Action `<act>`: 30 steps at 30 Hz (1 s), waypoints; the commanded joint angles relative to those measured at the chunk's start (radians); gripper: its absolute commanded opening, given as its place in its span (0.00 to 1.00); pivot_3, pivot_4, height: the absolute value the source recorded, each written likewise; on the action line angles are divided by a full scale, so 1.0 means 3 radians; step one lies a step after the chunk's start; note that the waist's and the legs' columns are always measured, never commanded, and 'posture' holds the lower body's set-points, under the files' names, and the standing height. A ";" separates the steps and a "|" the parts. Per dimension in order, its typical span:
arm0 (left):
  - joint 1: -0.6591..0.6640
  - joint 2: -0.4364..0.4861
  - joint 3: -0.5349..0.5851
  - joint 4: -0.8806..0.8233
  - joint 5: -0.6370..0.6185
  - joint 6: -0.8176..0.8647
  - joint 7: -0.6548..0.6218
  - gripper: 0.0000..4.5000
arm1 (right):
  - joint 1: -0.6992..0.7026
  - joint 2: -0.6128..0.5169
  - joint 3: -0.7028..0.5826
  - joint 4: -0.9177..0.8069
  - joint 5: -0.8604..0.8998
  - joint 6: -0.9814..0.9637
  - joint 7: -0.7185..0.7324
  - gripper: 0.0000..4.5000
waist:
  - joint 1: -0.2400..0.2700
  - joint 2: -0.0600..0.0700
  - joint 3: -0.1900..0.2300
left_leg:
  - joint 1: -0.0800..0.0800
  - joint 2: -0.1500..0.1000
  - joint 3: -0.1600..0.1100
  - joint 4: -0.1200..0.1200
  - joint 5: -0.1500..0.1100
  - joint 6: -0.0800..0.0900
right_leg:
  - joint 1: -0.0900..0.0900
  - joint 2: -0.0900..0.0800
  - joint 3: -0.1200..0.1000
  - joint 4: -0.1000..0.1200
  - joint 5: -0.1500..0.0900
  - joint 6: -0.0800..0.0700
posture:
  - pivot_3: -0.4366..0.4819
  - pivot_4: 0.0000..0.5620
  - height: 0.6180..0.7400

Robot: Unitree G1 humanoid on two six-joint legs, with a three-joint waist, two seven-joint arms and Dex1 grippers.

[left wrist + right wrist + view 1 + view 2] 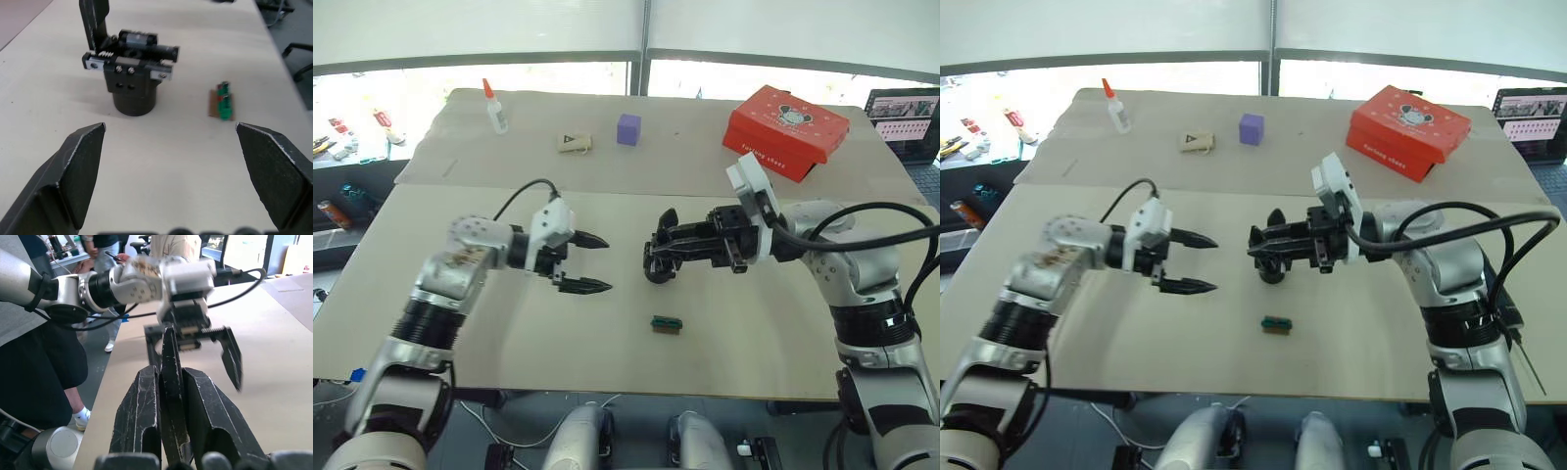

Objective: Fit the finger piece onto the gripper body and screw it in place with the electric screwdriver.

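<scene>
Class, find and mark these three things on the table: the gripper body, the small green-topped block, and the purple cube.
gripper body (131, 81): left wrist view, on its black front plate.
small green-topped block (666, 324): left eye view, on its middle.
purple cube (627, 129): left eye view, on its front face.

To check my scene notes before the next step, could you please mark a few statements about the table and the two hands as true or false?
1. The left hand is open and holds nothing. True.
2. The right hand is open. False: it is shut on the finger piece.
3. The gripper body lies on the red box. False: it stands on the table, between the two hands.
4. The small green block lies on the table, nearer the robot than the gripper body. True.
5. The purple cube sits on the red box. False: it stands apart from it on the table.
</scene>
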State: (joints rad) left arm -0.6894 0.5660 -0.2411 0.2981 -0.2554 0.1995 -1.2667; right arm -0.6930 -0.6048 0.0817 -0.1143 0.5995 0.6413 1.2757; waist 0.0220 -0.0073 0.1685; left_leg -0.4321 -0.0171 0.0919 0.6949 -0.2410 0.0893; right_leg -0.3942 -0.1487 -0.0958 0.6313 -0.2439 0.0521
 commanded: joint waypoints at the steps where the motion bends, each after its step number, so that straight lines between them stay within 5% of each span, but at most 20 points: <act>1: -0.0191 -0.0232 -0.0044 0.0378 0.0177 -0.0377 0.0066 1.00 | 0.0013 -0.0038 -0.0107 -0.0173 0.0036 -0.0056 -0.0079 0.07 | -0.0014 -0.0001 0.0000 | -0.0002 0.0000 0.0001 0.0000 0.0000 0.0001 | -0.0002 0.0000 0.0000 0.0002 0.0000 0.0000 | 0.48 0.27 1.00; 11: -0.0563 -0.0820 -0.0078 0.1551 0.0525 -0.0922 0.0136 1.00 | 0.0300 -0.0255 -0.0250 -0.0535 0.0270 0.0196 -0.0215 0.07 | -0.0031 -0.0003 0.0001 | -0.0005 0.0001 0.0002 0.0005 -0.0005 0.0010 | -0.0001 -0.0001 -0.0001 0.0000 0.0001 0.0003 | 0.48 0.27 1.00; 30: -0.0794 -0.1172 0.0009 0.2134 0.0661 -0.1167 0.0088 1.00 | 0.0537 -0.0302 -0.0272 -0.0686 0.0322 0.0206 -0.0388 0.07 | -0.0025 -0.0005 0.0001 | -0.0007 -0.0001 0.0000 0.0007 -0.0008 0.0014 | -0.0002 -0.0007 -0.0002 0.0000 0.0003 0.0005 | 0.48 0.27 1.00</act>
State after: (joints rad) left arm -0.9044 0.2235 -0.2507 0.9339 -0.0619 -0.1342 -1.2355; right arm -0.5282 -0.6842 0.0244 -0.2860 0.6830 0.7235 1.1580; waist 0.0146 -0.0087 0.1689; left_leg -0.4343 -0.0174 0.0919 0.6971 -0.2434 0.0935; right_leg -0.3947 -0.1507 -0.0964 0.6311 -0.2430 0.0536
